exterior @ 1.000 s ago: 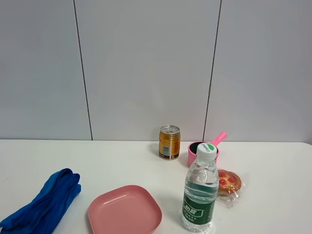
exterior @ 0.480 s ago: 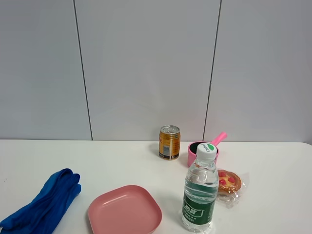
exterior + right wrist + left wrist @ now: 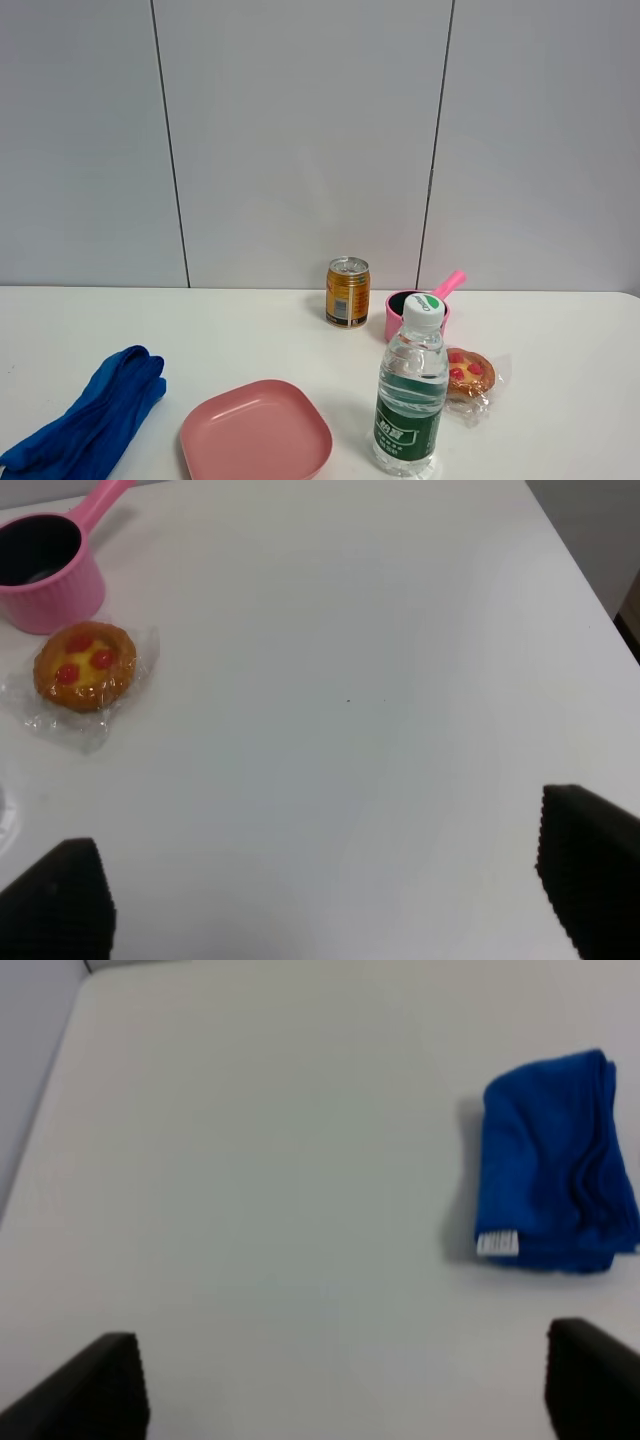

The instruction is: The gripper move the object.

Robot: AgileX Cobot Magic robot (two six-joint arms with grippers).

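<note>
On the white table (image 3: pixel 250 330) stand a gold can (image 3: pixel 347 292), a pink pot with a handle (image 3: pixel 418 309), a clear water bottle with a green label (image 3: pixel 411 391), a wrapped tart (image 3: pixel 470 373), a pink plate (image 3: pixel 255 432) and a folded blue cloth (image 3: pixel 95 415). Neither arm shows in the exterior high view. My left gripper (image 3: pixel 340 1385) is open above bare table, apart from the blue cloth (image 3: pixel 553 1167). My right gripper (image 3: pixel 320 895) is open above bare table, apart from the tart (image 3: pixel 85 665) and the pot (image 3: pixel 45 570).
A grey panelled wall (image 3: pixel 300 140) rises behind the table. The table's right edge (image 3: pixel 580 565) shows in the right wrist view, and its left edge (image 3: pixel 45 1100) in the left wrist view.
</note>
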